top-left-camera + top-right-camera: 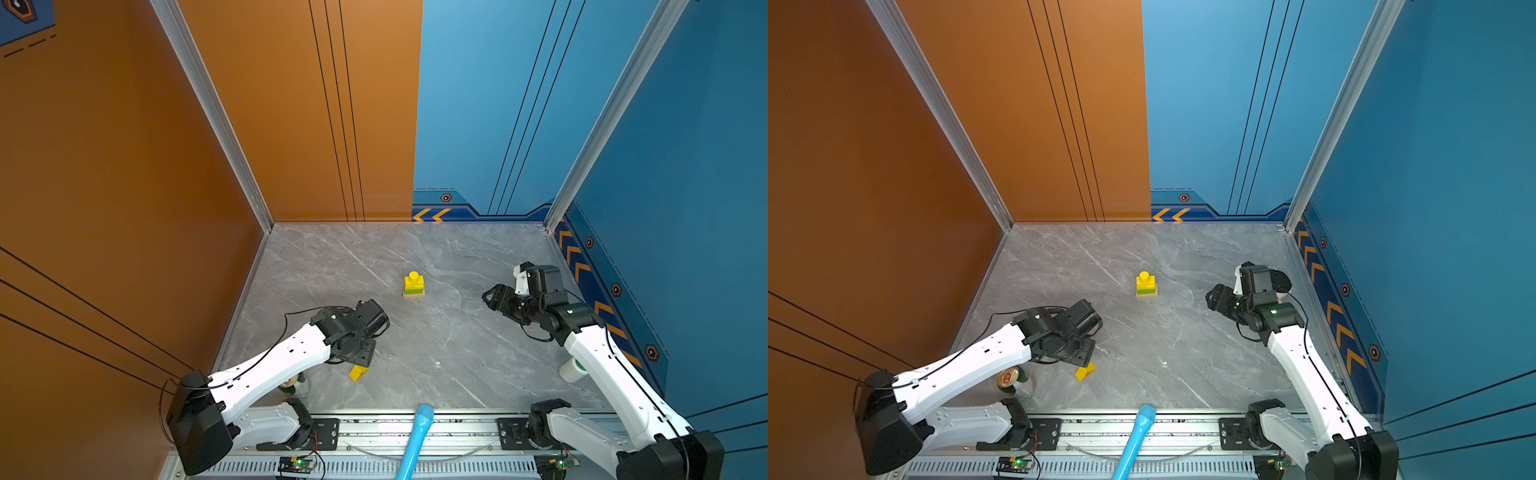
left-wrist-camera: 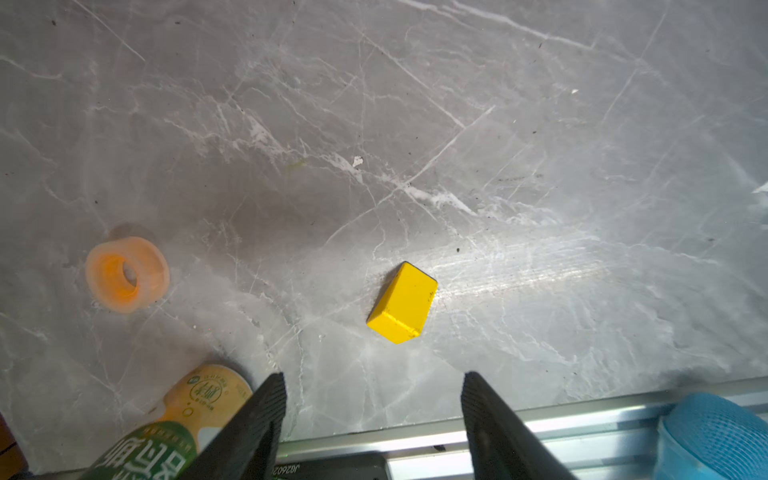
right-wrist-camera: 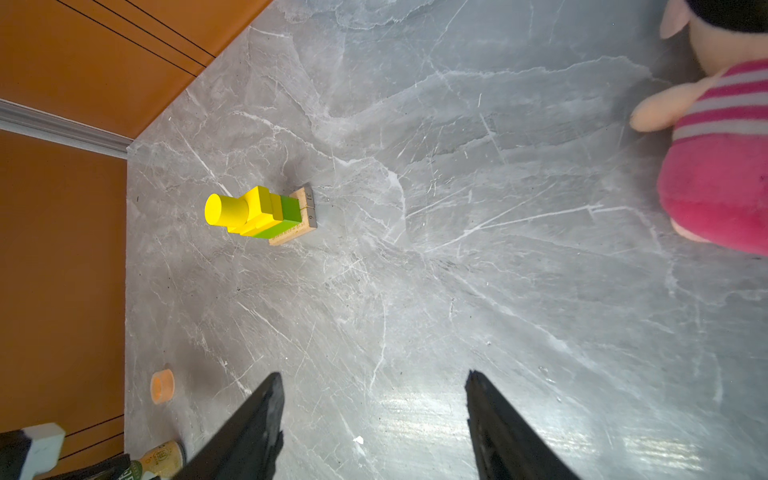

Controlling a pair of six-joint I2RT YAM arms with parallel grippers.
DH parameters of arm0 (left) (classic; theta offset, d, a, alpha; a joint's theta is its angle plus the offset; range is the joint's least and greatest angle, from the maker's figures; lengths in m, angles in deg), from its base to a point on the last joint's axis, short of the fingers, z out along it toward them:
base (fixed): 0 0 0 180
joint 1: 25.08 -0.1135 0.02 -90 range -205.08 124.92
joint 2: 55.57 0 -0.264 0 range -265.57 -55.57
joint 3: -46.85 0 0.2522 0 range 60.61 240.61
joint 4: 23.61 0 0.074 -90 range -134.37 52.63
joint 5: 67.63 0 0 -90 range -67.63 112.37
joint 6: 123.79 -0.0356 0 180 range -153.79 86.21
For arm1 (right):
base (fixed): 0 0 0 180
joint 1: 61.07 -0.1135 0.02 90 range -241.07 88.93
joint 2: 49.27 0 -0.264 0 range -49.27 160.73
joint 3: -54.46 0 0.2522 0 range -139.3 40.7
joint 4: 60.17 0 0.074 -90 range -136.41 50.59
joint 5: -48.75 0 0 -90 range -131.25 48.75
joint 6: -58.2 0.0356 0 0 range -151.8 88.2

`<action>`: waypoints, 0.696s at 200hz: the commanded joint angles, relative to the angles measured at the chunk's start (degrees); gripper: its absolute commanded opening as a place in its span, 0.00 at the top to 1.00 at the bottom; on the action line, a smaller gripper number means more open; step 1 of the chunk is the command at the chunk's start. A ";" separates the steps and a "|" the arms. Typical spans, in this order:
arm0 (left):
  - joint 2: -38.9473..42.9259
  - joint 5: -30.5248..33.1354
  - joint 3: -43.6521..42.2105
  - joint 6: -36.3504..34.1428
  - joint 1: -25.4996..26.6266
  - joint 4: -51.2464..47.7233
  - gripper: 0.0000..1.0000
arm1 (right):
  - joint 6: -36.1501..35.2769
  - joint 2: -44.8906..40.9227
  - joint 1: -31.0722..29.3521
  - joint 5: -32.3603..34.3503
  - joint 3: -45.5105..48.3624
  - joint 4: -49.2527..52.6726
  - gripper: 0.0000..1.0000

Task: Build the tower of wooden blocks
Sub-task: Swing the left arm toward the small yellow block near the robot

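Grey marble table (image 1: pixel 316 266) fills the booth floor. At left, the left gripper (image 2: pixel 372 374) hangs with jaws apart and empty. The yellow roof piece (image 2: pixel 402 303) lies loose just ahead of the gap, its long axis skewed to the jaws, so a wrist turn looks needed. Mid-table stands the tower (image 1: pixel 413 284), topped by a cylinder (image 3: pixel 220 210), well apart from that piece. At right, the right gripper (image 3: pixel 374 374) faces the tower, jaws apart and empty, and is farther from the roof piece.
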State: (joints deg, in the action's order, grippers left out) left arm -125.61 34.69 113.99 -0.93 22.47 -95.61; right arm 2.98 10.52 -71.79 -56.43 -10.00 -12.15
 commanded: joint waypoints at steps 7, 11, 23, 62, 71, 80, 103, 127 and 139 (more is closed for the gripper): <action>-2.27 -3.63 -3.28 -2.24 0.69 6.81 0.30 | 0.06 0.15 -0.41 1.92 -0.30 0.08 0.29; -2.74 -3.78 -3.68 -2.54 0.66 7.33 0.30 | 0.02 0.07 -0.41 2.03 -0.35 0.18 0.29; -4.23 -3.60 -4.37 -3.18 0.62 8.24 0.30 | -0.22 0.07 -0.40 2.38 -0.45 0.59 0.28; -9.78 -6.38 -5.33 -6.47 0.00 10.99 0.30 | -0.24 0.49 -0.51 2.32 -0.83 0.73 0.28; -10.81 -7.09 -5.60 -7.07 0.00 11.48 0.30 | -0.24 0.50 -0.57 2.35 -0.81 0.64 0.28; -11.42 -7.39 -5.92 -7.48 0.00 11.95 0.30 | -0.24 0.59 -0.60 2.43 -0.72 0.54 0.28; -12.17 -6.98 -6.71 -7.66 -0.32 12.06 0.30 | -0.26 0.90 -0.58 2.23 -0.58 0.53 0.28; -11.83 -6.87 -7.32 -7.47 -0.59 12.02 0.29 | -0.33 1.20 -0.63 1.95 -0.80 0.46 0.27; -11.38 -6.65 -7.87 -7.23 -0.63 12.01 0.29 | -0.42 1.42 -0.65 1.91 -1.01 0.37 0.27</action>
State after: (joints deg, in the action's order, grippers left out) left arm -137.56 28.72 107.39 -7.44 22.23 -83.46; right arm 2.96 11.46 -72.03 -55.53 -10.00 -12.12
